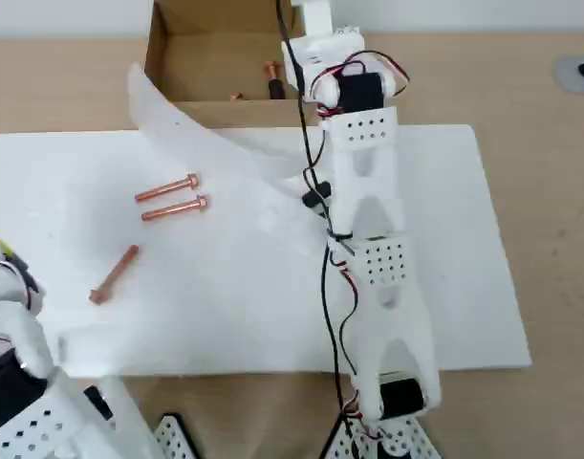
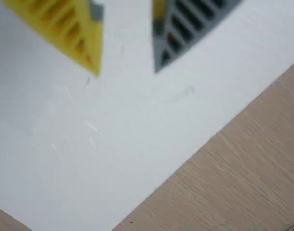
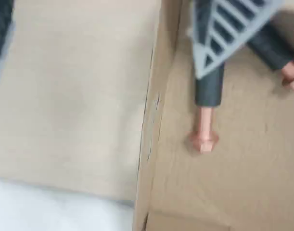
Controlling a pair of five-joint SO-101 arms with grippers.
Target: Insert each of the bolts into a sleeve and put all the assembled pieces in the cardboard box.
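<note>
The right arm (image 1: 368, 191) lies across the white board (image 1: 225, 325) to the cardboard box (image 1: 162, 57) at the far side of the worktop (image 1: 550, 191). Its wrist view shows the right hand (image 3: 101, 72) spread wide. 1 grey finger (image 3: 228, 33) is inside the box, and the other, cut off at the frame edge, is on the outer side of the box wall (image 3: 154, 120). Nothing is pinched between them.

On the box floor lies an assembled piece (image 3: 208, 96), a copper bolt whose head sticks out of a dark sleeve. The grey finger hides the sleeve's far end, and I cannot tell whether it touches it. A second piece (image 3: 281, 55) lies near it, partly cut off by the frame. From above, the arm covers part of the box's inside.

3 loose bolts (image 1: 167, 188) lie on the board: 2 side by side and nearly parallel, the 3rd (image 1: 114, 274) apart from them, nearer the left arm (image 1: 14, 382), which is mostly cut off at the near corner. A translucent plastic sheet (image 1: 205, 143) runs from the box across the board, its edges hard to trace.

The left hand (image 2: 126, 71) is spread and holds nothing. Its yellow finger (image 2: 65, 29) and grey finger (image 2: 185, 24) are both cropped. It sits over bare board close to the board's edge.
</note>
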